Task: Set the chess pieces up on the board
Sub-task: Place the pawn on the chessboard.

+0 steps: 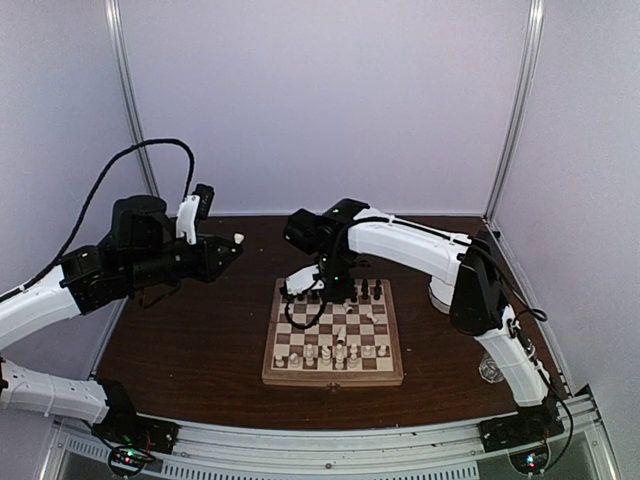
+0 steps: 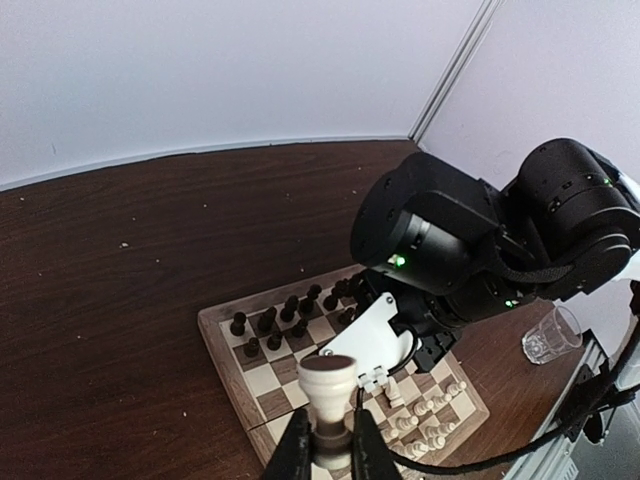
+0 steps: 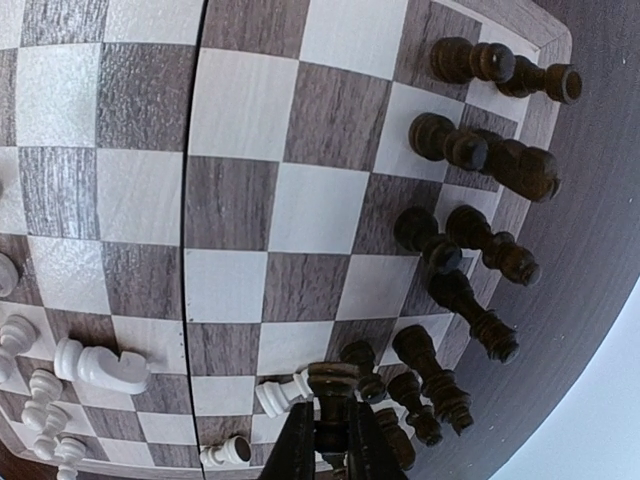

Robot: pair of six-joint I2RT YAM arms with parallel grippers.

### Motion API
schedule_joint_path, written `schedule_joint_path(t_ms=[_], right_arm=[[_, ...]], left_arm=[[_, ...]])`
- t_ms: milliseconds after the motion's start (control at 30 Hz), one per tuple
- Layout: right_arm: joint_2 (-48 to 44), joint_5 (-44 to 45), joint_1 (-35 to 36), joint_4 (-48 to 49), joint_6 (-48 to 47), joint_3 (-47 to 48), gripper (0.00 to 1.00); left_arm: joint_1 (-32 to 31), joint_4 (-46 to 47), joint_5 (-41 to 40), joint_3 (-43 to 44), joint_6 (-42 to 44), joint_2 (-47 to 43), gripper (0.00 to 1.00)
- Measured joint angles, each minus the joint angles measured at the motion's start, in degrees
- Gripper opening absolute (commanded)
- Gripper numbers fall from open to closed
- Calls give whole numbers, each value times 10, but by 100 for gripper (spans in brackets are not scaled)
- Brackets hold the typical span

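Step in hand: placement, both arms loaded

Right tool: narrow, clamped on a dark piece, low over the board. In the top view it sits at the upper middle of the board, by the dark ranks.

Left tool: narrow, pinching a cream piece near its head. It hangs in the air to the left of the board in the top view, well apart from it, above bare tabletop.

Board: the dark pieces crowd the right edge of the right wrist view, all standing upright. The cream pieces bunch along the lower rows in the top view. A cream knight lies on its side.

Judgement: set-up partly done. Next move for the right tool calls for a free square in the dark rows, an upright set-down, then release. The left arm likely has to wait, since the right arm covers the board, then go to the lower rows
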Motion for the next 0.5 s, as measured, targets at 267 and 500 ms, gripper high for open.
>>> schedule_joint_path(t_ms=[267,500], right_arm=[[19,17,3,11,-14,4,9],[21,32,4,20,-21,6,10]], left_arm=[[0,0,0,-4,-5,-9,1],[0,0,1,-10,-9,-9,1]])
